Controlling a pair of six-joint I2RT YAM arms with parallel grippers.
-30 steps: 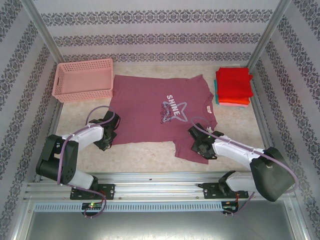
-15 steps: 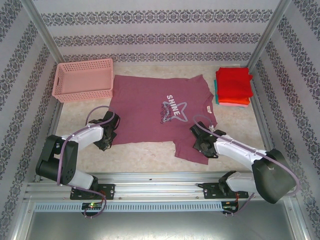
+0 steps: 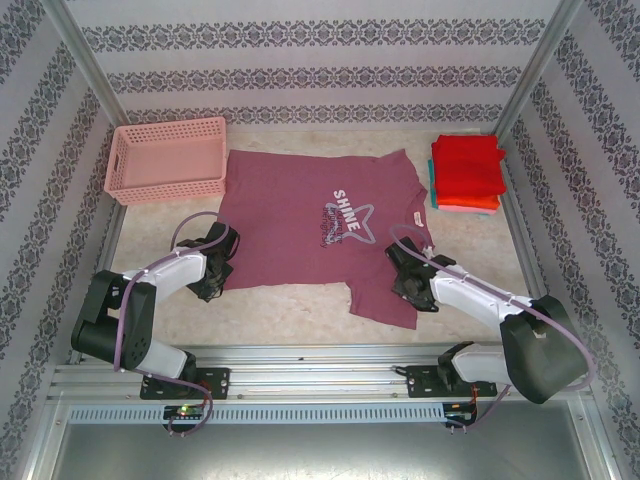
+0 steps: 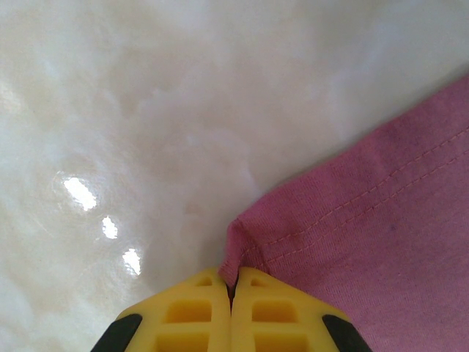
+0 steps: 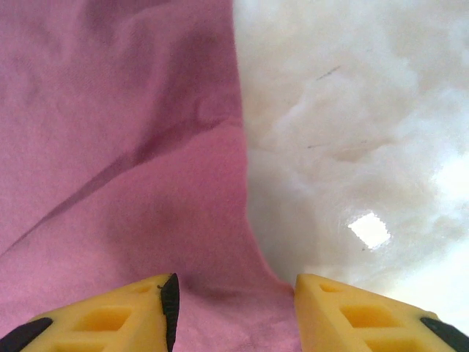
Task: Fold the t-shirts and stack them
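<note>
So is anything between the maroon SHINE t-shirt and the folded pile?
Nothing visible: bare pale table separates the maroon cloth t-shirt from the stack of folded red, orange and teal shirts; the pink plastic lattice basket sits on the opposite side.

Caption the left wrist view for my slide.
Left gripper shut on the hemmed corner of the maroon t-shirt, which lies flat on the pale table.

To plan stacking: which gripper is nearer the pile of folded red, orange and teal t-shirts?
Right. Right gripper: at the maroon t-shirt's edge nearest the pile. Left gripper: at its opposite edge.
</note>
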